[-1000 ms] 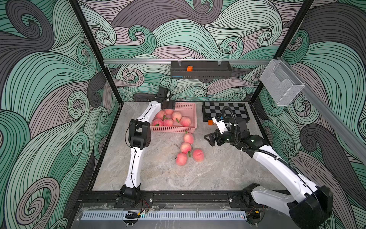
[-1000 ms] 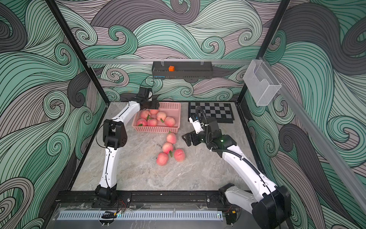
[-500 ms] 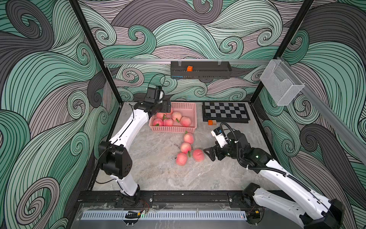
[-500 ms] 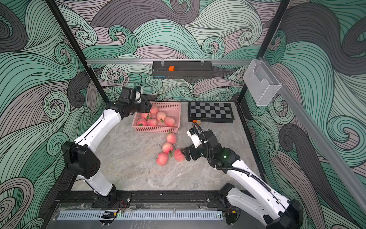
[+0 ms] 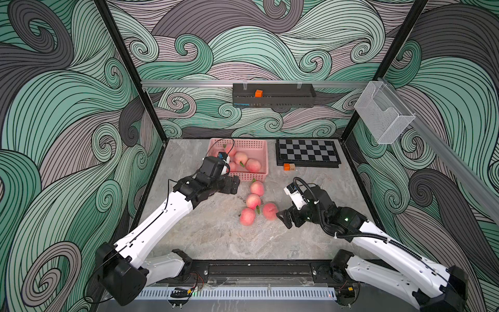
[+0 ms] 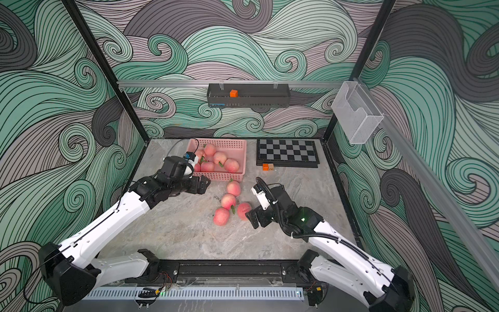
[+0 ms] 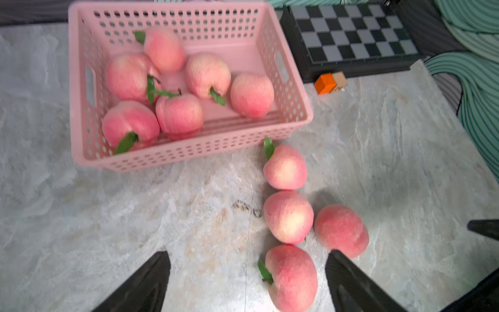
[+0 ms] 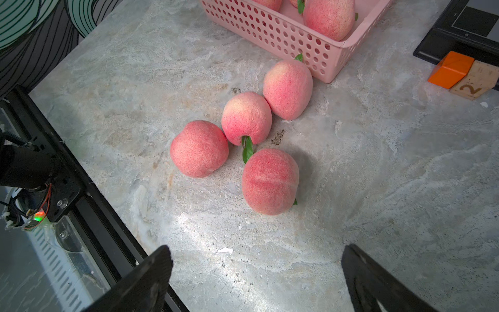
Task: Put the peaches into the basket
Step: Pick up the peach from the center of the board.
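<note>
The pink basket (image 5: pixel 266 162) (image 6: pixel 244 159) stands at the back centre and holds several peaches (image 7: pixel 208 74). Several more peaches (image 5: pixel 253 201) (image 6: pixel 228 201) (image 8: pixel 247 117) lie clustered on the table in front of it. My left gripper (image 5: pixel 233 186) (image 6: pixel 205 185) (image 7: pixel 248 256) hovers open by the basket's front wall, left of the loose peaches. In the left wrist view one loose peach (image 7: pixel 291 278) shows between its fingers, untouched. My right gripper (image 5: pixel 283 219) (image 6: pixel 251 220) (image 8: pixel 258 252) is open and empty, just right of the nearest peach (image 5: pixel 270 211) (image 8: pixel 270 181).
A checkerboard (image 5: pixel 307 152) lies at the back right, with an orange cube (image 5: pixel 286 167) and a wooden block (image 8: pixel 475 81) at its front edge. A black tray (image 5: pixel 274 96) hangs on the back wall and a clear holder (image 5: pixel 383 116) on the right wall.
My left arm swung from the basket's back left corner to in front of the basket. My right arm came forward and left, up to the loose peaches. Both grippers stayed open.
</note>
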Controlling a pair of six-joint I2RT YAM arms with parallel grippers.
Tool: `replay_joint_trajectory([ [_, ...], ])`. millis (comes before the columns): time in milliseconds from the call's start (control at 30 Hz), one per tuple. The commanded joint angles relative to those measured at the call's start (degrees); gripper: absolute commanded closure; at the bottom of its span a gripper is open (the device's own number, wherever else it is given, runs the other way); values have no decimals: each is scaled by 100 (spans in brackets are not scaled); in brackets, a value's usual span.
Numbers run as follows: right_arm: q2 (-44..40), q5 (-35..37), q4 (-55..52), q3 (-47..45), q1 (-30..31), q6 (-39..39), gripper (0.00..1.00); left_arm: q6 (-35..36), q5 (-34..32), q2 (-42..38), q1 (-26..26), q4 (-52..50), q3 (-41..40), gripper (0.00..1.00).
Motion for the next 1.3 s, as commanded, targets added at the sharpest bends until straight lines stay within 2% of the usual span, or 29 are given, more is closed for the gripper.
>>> replay_joint_trajectory([
  [0,99,88,26,-86,48,73,1,-412,87,-288,-111,-281,-360,9],
  [167,380,20,171,-218,61,65,1,-664,563,-637,-159,-421,-883,9],
  [367,811,-76,421,-239,57,-17,1,-949,1072,-1045,-280,-48,-1571,9],
  [733,1771,-19,967,-106,-4,-266,1,-1501,1370,-1351,-515,531,-2565,9],
  [1267,3010,-66,1673,292,-162,-571,1,-1327,1067,-1323,-529,83,-2201,9],
])
